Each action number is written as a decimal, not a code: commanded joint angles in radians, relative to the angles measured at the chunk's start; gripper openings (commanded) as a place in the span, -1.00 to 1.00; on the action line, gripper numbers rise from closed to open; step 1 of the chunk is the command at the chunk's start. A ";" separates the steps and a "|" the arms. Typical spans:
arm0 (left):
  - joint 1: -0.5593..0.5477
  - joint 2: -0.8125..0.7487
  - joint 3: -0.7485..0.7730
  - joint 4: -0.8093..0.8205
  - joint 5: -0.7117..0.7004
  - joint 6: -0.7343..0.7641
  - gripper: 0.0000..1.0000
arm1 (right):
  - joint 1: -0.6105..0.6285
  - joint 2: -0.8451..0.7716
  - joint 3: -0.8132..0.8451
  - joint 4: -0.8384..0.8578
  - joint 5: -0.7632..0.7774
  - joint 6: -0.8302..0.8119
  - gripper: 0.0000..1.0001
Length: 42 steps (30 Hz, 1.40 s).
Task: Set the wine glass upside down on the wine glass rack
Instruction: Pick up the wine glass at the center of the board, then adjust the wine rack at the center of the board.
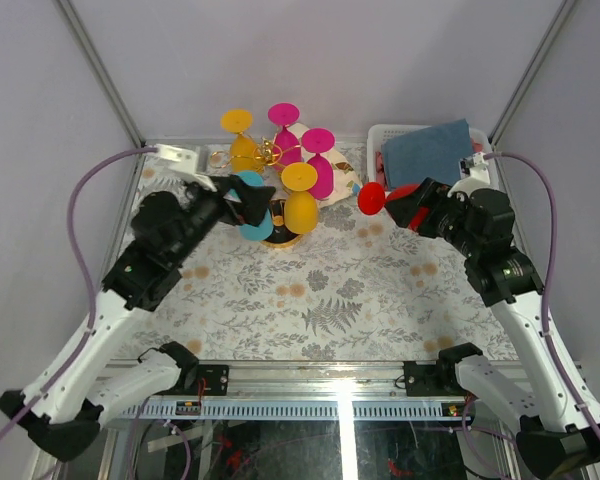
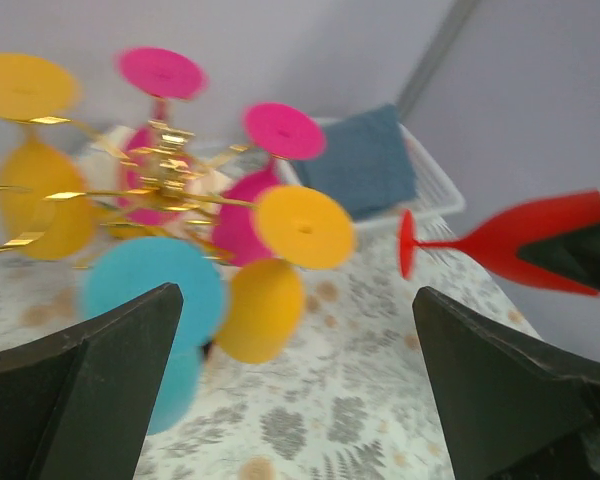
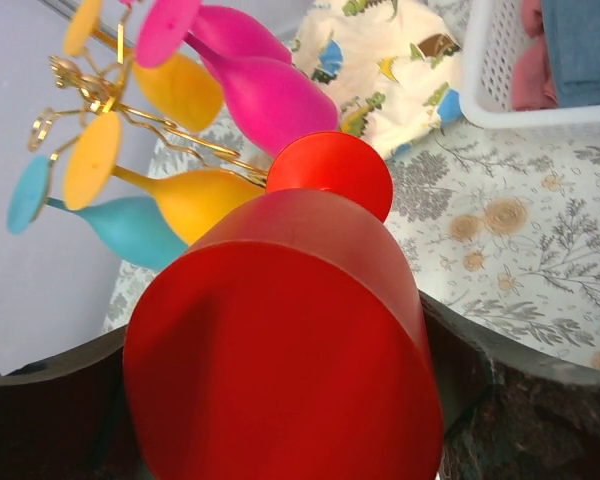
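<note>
One red wine glass (image 3: 290,330), up off the tabletop (image 1: 320,300), lying sideways, foot pointing at 9 o'clock toward the rack. Gripped round the bowl by the right gripper (image 1: 408,203), jaws set wide and pinching it. Clear of the rack, with a small gap between the red foot and the nearest hanging glass.

One wine glass rack (image 2: 170,185), gold wire, at 9 o'clock from the red glass, toward the far left of the tabletop. Loaded with five glasses, bowls down and feet up: two yellow glasses (image 1: 300,212), two magenta glasses (image 1: 322,175), one teal glass (image 3: 130,230).

At the rack's 9 o'clock, the left gripper (image 2: 300,390), jaws spread full and holding nothing, close to the teal glass.

At 1 o'clock on the tabletop, tight to the far edge, one white basket (image 1: 378,135) holding one blue cloth (image 1: 435,150) and something pink beside it. Between basket and rack, one printed cloth (image 3: 380,60) lying flat.

From centre to 6 o'clock, open floral surface as far as the near rail. Grey walls close in at 9, 12 and 3 o'clock.
</note>
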 commanded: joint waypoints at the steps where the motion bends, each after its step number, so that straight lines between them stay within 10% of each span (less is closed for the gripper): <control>1: -0.231 0.106 0.040 0.103 -0.161 0.009 1.00 | -0.004 -0.047 0.040 0.133 -0.022 0.040 0.44; 16: -0.450 0.345 0.117 0.302 -0.196 0.087 0.91 | -0.003 -0.203 -0.068 0.360 -0.093 0.204 0.47; 42: -0.450 0.428 0.010 0.612 -0.258 0.284 -0.20 | -0.004 -0.195 -0.164 0.523 -0.251 0.438 0.42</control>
